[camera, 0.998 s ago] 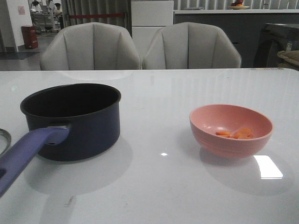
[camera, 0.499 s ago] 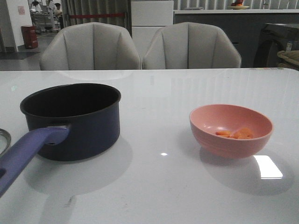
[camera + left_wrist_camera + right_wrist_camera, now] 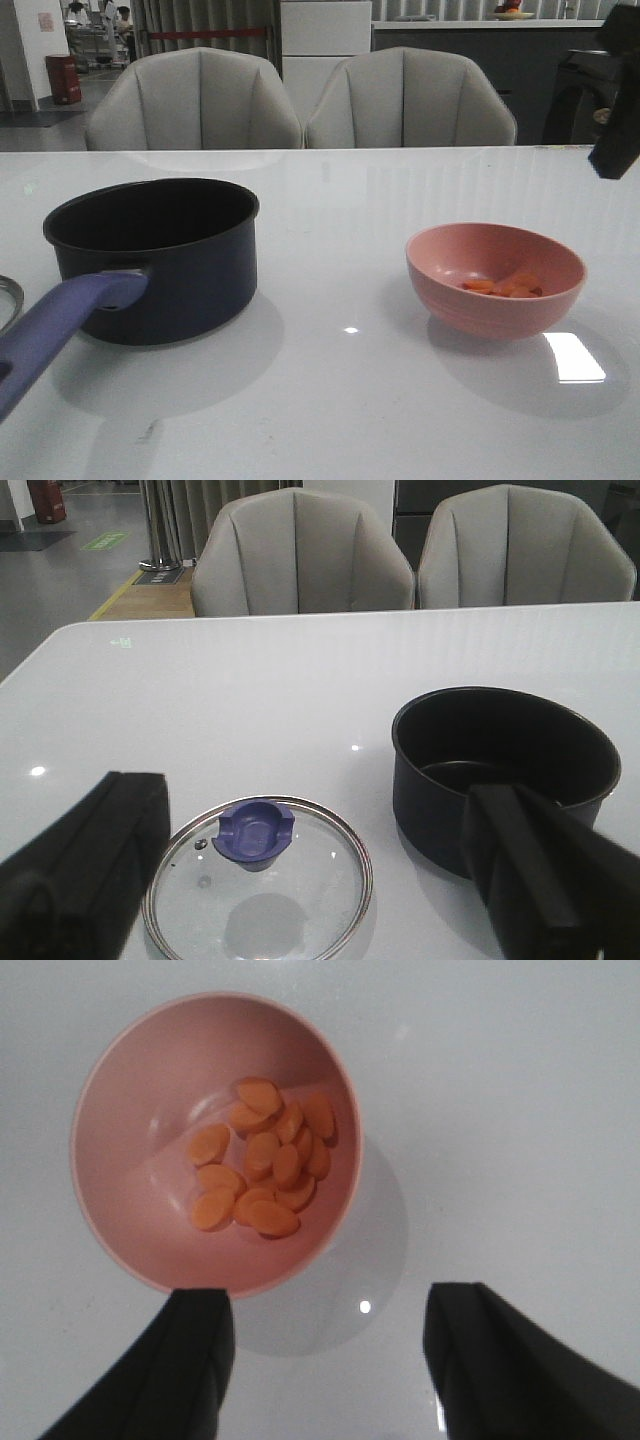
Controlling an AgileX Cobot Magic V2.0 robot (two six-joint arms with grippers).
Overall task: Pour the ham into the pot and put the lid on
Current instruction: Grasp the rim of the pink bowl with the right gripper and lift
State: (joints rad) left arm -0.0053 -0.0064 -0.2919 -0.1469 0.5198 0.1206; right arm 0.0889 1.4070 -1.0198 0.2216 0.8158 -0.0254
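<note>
While the right gripper (image 3: 325, 1360) is held above the white table (image 3: 340, 400), its fingers (image 3: 190, 1370) are seen spread wide apart, with nothing between them and nothing touched. One finger sits just at the near rim of the pink bowl (image 3: 120, 1160) in the right wrist view. Ham slices (image 3: 265, 1170) are piled in the bowl's bottom, about a dozen, overlapping. In the front view, part of the right arm (image 3: 618, 100) is visible at the upper right edge.

The left gripper (image 3: 330, 880) is likewise seen parted wide and empty, clear of the table. Between its fingers (image 3: 90, 870) lies the glass lid (image 3: 258, 880), flat on the table, purple knob (image 3: 252, 830) up. The navy pot (image 3: 155, 260) stands upright just beside the lid, interior empty, handle (image 3: 55, 325) pointing toward the robot. Pot and bowl are well apart.
</note>
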